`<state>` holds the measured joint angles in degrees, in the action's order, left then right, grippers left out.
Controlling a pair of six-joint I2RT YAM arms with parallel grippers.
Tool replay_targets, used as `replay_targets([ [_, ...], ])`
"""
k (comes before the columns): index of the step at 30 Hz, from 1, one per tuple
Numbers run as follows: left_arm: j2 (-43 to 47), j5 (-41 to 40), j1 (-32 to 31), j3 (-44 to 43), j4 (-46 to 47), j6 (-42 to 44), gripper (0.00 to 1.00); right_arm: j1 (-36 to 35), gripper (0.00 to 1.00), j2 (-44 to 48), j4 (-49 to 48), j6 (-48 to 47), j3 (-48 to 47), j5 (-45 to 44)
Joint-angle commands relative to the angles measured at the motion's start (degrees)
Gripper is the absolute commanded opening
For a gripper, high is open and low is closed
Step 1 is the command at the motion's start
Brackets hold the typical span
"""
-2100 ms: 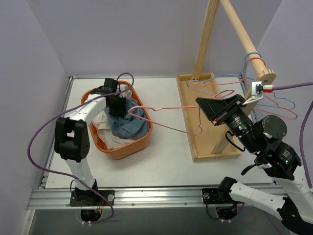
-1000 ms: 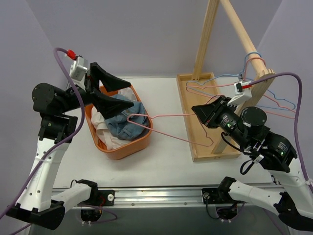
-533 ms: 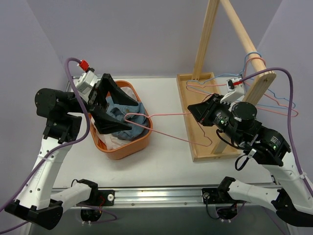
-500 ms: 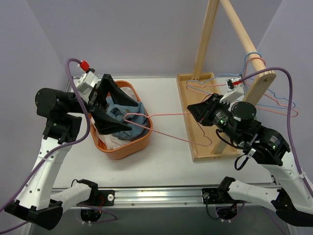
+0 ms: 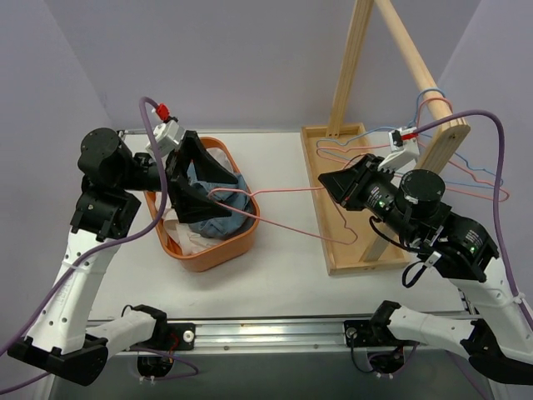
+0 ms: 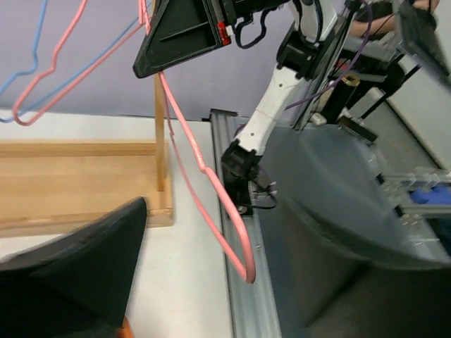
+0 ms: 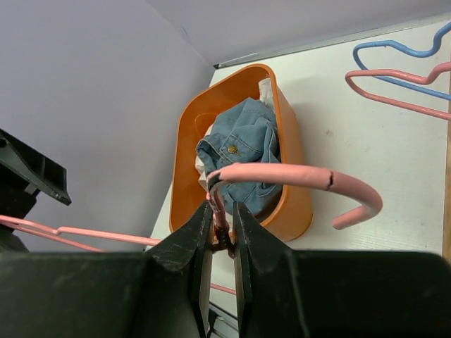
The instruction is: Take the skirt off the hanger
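Note:
The blue denim skirt [image 5: 223,220] lies bunched in the orange basket [image 5: 218,254], off the hanger; the right wrist view shows the skirt [image 7: 243,141] there too. My right gripper [image 5: 331,182] is shut on the pink wire hanger [image 5: 291,190], its jaws pinching the wire near the hook [image 7: 296,176]. The bare hanger stretches left over the basket. My left gripper [image 5: 226,202] hovers open above the basket, with the hanger's rounded end [image 6: 243,271] between its spread fingers [image 6: 70,267], untouched.
A wooden rack [image 5: 408,50] stands on a wooden tray base [image 5: 321,167] at the right. Blue and pink hangers [image 5: 466,171] hang from its bar. White cloth [image 5: 187,237] lies under the skirt in the basket.
My left arm has risen out of the basket and swung right, its open fingers now around the hanger's end. The right gripper, still holding the hanger, has shifted slightly left.

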<state>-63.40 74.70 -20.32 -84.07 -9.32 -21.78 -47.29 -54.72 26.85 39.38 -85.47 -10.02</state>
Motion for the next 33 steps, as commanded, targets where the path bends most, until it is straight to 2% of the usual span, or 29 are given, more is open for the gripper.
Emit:
replay_targets([
  [1,-1.1,-1.1,-0.8,-3.2,-5.1,4.2,0.55,0.1,0.0,-1.0,-3.1,-0.7,-2.0,0.5],
  [2,-1.4,-1.7,-0.9,-4.0,-5.5,4.1,0.39,0.1,0.0,-1.1,-3.3,-0.6,-2.0,0.5],
  [3,-1.6,-3.5,-1.0,-4.4,-7.0,4.1,0.13,0.1,0.0,-1.2,-3.4,-0.7,-1.9,0.5],
  [4,-2.0,-4.6,-1.0,-4.8,-7.9,4.3,0.03,0.1,0.0,-1.2,-3.4,-0.7,-1.9,0.6],
  [5,-2.2,-5.5,-1.0,-5.2,-8.9,4.6,0.02,0.1,0.0,-1.2,-3.6,-0.9,-1.9,0.6],
  [7,-2.5,-7.4,-0.9,-6.9,-11.9,5.8,0.02,0.1,0.31,-1.2,-3.6,-1.1,-2.2,0.7],
  [8,-2.6,-8.0,-0.9,-7.4,-13.0,6.0,0.02,0.1,0.59,-1.1,-3.2,-1.4,-2.5,0.6],
  [11,-3.1,-8.4,-0.9,-9.2,-16.8,7.3,0.02,0.1,0.87,0.0,-2.2,-2.1,-3.9,-0.4],
  [14,-2.8,-9.2,-0.5,-9.0,-18.5,7.9,0.02,0.1,0.96,2.5,-2.9,-2.0,-4.8,-1.1],
  [15,-2.7,-9.7,-0.3,-9.3,-21.7,10.0,0.02,0.0,0.99,4.1,-3.5,-2.1,-5.4,-0.9],
  [17,-2.3,-10.9,-0.3,-9.9,-24.4,12.1,0.02,0.1,0.99,5.6,-4.4,-2.1,-6.2,-1.1],
  [22,-1.0,-10.5,0.3,-7.0,-20.0,9.3,0.02,0.1,0.9,12.5,-10.0,-2.6,-6.6,-0.9],
  [23,-0.9,-10.5,0.2,-5.9,-15.6,7.9,0.02,0.1,0.76,14.2,-10.7,-3.1,-6.6,-0.1],
  [25,-0.2,-9.9,0.2,-5.0,-9.7,2.0,0.02,0.1,0.66,15.4,-10.4,-4.2,-7.7,0.3],
  [26,-0.2,-9.9,0.2,-4.3,-3.7,-0.3,0.02,0.1,0.52,16.2,-10.1,-4.4,-8.0,0.1],
  [27,-0.2,-10.0,0.3,-4.2,-0.8,-4.3,0.02,0.1,0.42,16.7,-9.9,-4.6,-8.2,0.3],
  [28,-1.0,-10.1,0.2,-4.3,1.7,-6.1,0.02,0.1,0.27,17.0,-10.1,-4.8,-8.3,0.7],
  [29,-1.6,-10.4,0.2,-4.5,5.9,-8.1,0.02,0.1,0.0,17.4,-10.0,-4.9,-8.5,1.1],
  [30,-3.0,-10.5,-0.1,-5.3,8.1,-11.4,0.02,0.1,0.0,17.6,-10.0,-5.0,-8.6,2.0],
  [33,-4.2,-13.2,-0.8,-6.8,14.1,-14.2,0.02,0.1,0.0,18.9,-12.0,-5.4,-7.3,6.0],
])
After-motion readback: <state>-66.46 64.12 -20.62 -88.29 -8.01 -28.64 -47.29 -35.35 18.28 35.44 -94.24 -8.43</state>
